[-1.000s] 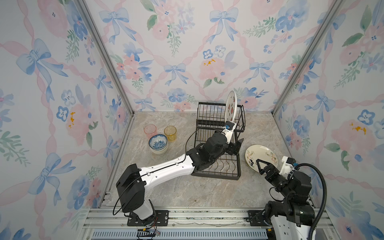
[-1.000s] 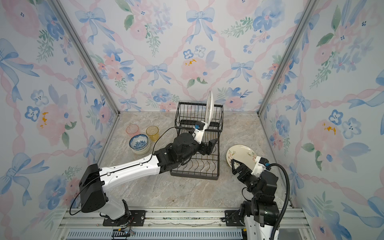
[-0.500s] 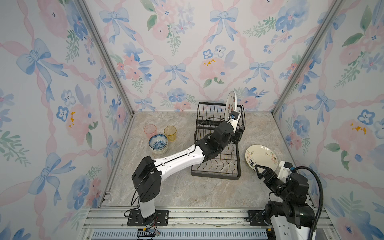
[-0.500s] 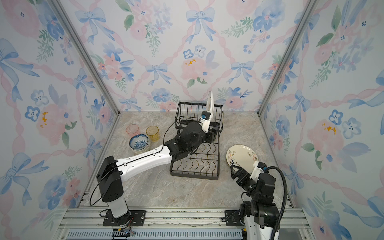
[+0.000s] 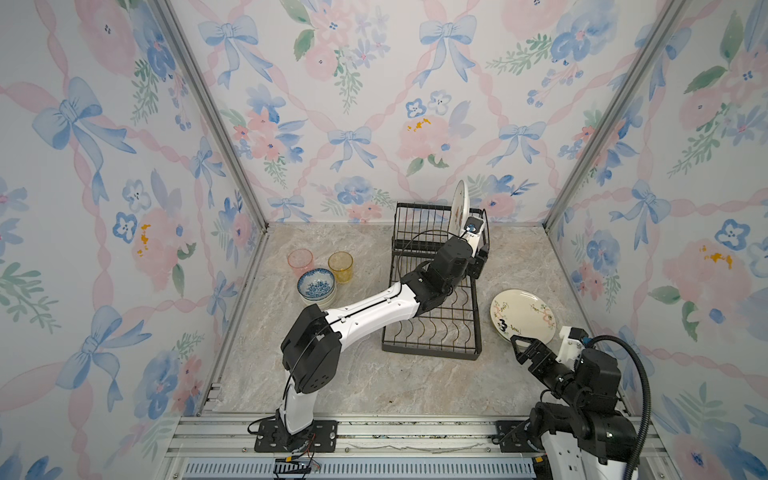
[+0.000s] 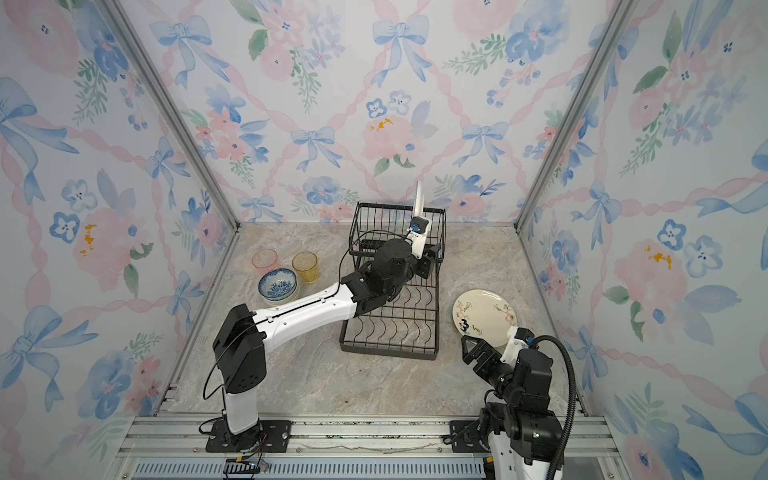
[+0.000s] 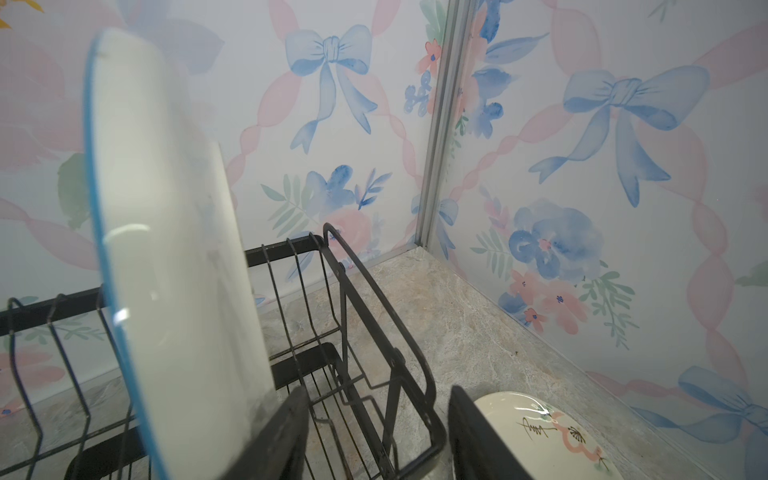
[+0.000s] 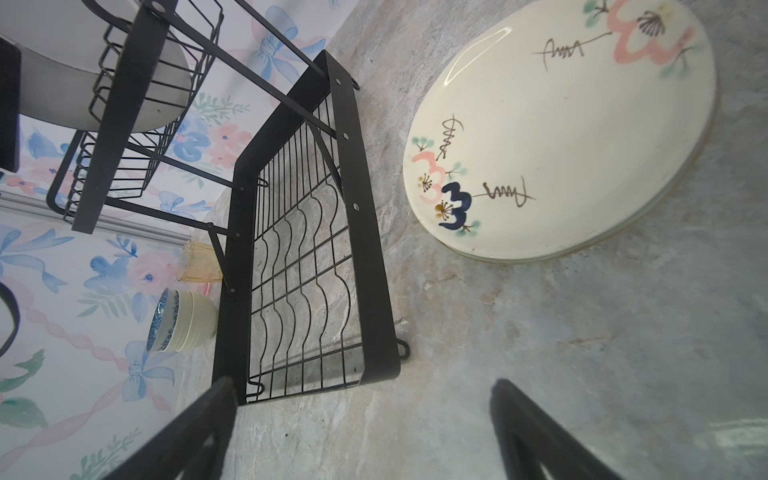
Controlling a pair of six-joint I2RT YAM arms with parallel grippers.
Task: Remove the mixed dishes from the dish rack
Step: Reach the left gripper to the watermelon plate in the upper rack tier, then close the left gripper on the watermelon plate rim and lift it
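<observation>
One plate [image 5: 459, 208] is left in the dish rack [image 5: 432, 351], standing on edge in its upper shelf [image 5: 415, 226], rim toward the front. The left hand [image 7: 382, 390] sits just beside its lower rim, half-open and apparently gripping nothing. The right hand [image 8: 363, 382], wide and empty, is well apart.

Blue-rimmed plate [image 7: 174, 249] stands upright in black rack [image 7: 374, 316] — fingers [image 7: 274, 440] apart.

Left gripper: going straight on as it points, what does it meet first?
Probably the dish rack's upper end rail, lying between the left gripper's fingertips in its wrist view; the upright plate stands beside that line. Depth unclear.
</observation>
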